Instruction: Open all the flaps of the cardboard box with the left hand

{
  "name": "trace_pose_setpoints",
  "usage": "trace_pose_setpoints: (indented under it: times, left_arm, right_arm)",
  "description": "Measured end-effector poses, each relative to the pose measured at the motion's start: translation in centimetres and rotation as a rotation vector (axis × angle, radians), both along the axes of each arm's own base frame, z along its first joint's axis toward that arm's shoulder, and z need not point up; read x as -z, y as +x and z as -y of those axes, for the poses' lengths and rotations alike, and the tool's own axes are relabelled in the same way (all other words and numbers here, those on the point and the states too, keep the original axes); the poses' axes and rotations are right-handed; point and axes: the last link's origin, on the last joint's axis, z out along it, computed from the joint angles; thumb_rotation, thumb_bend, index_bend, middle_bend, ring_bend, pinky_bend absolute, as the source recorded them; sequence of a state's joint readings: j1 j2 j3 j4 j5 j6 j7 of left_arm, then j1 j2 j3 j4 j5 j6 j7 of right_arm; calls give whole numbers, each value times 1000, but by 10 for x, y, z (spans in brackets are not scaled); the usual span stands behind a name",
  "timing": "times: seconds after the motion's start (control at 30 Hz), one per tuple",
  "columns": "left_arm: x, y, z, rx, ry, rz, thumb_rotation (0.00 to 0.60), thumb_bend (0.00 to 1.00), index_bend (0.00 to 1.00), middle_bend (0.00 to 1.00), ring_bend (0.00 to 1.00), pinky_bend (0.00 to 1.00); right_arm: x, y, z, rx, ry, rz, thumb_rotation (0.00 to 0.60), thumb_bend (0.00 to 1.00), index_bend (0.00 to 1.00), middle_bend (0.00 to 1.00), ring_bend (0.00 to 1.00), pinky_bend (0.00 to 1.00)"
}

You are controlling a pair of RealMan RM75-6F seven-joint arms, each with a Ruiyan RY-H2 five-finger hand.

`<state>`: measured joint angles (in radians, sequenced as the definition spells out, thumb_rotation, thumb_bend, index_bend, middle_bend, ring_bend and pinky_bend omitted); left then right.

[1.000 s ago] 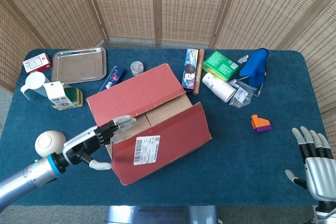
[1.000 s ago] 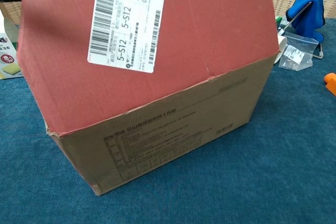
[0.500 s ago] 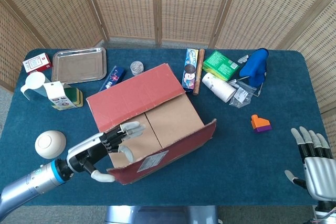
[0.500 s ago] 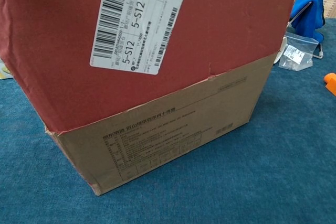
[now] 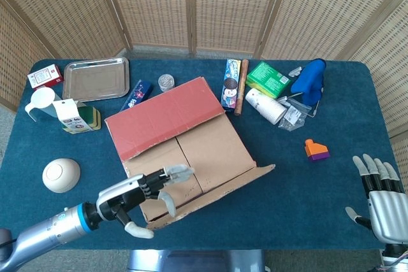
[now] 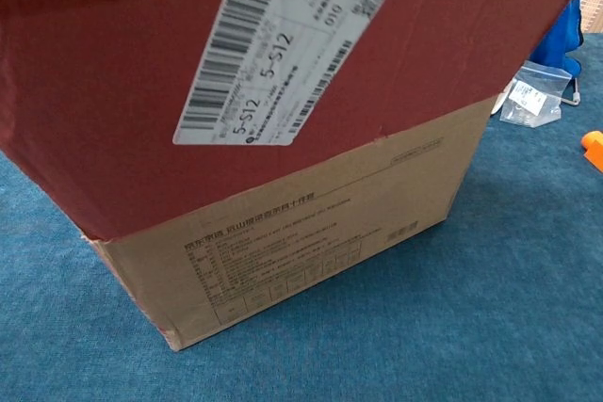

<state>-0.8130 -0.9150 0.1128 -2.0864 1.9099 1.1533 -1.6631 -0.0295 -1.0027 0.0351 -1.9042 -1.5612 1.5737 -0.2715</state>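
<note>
The cardboard box (image 5: 191,151) stands mid-table, and its red flap and brown side (image 6: 320,233) fill the chest view. The near red flap (image 5: 213,195) with a white label (image 6: 283,49) is swung far up toward me, seen almost edge-on from the head view. My left hand (image 5: 137,194) is at the flap's left end, fingers spread over the inner brown flaps, thumb below the flap's edge. The far red flap (image 5: 162,118) still lies over the box top. My right hand (image 5: 382,199) is held open above the table's near right corner.
Behind the box lie a metal tray (image 5: 97,78), a blue packet (image 5: 136,95), a snack box (image 5: 231,84), a green box (image 5: 268,79), a paper cup (image 5: 265,106) and a blue cloth (image 5: 309,81). A white bowl (image 5: 61,174) sits left; an orange block (image 5: 315,150) right.
The near red flap has swung up and over toward me, uncovering the brown inner flaps. My left hand moved nearer and to the right along with it.
</note>
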Motion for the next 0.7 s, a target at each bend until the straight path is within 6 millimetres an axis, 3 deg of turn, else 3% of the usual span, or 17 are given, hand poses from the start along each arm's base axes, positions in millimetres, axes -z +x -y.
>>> trace_pose_setpoints:
  times: [0.27,0.7]
  left_arm:
    - [18,1,4,-8,-44,-15,600,1,0,0,7,413]
    - [44,-14,-3,-65,-84,-66,600,1,0,0,7,412]
  right_arm:
    - [-1,0,0,0,1,6,600,0,0,0,0,0]
    - [-3,0,-1,-1,0,13,600,0,0,0,0,0]
